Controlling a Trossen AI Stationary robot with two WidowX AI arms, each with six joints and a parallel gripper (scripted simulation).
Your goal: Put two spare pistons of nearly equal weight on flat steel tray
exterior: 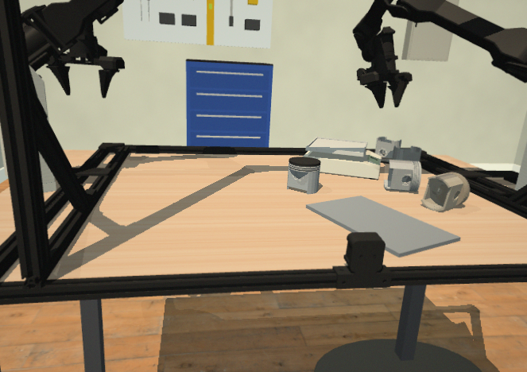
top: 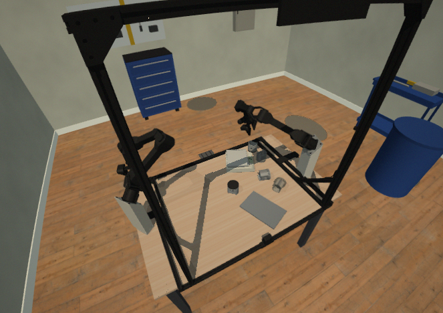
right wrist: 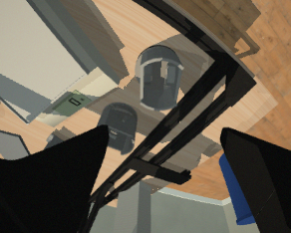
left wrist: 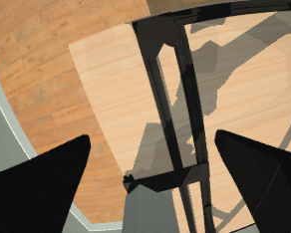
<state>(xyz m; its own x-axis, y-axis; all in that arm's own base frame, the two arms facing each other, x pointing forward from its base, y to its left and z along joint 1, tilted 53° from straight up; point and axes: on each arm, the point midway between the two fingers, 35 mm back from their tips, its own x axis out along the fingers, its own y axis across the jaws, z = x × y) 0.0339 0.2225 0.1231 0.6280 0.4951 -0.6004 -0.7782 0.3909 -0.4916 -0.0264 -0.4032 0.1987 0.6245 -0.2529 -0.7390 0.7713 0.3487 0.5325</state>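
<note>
The flat grey steel tray (top: 262, 209) lies on the bench near the front right and shows again in the exterior view (exterior: 382, 223); nothing is on it. A dark-topped piston (exterior: 303, 174) stands upright behind it. A grey piston (exterior: 401, 175) and a tan piston on its side (exterior: 446, 191) lie to the right. Two more pistons (right wrist: 159, 77) (right wrist: 118, 127) sit by the frame rail beside the scale. My right gripper (exterior: 387, 104) hangs open and empty high above those two. My left gripper (exterior: 83, 91) is open and empty, high over the bench's left edge.
A white weighing scale (exterior: 342, 156) stands at the back right of the bench. The black frame rails (exterior: 228, 276) run round the bench edge, with a small black block (exterior: 363, 254) on the front rail. A blue drawer cabinet (exterior: 227, 102) stands behind.
</note>
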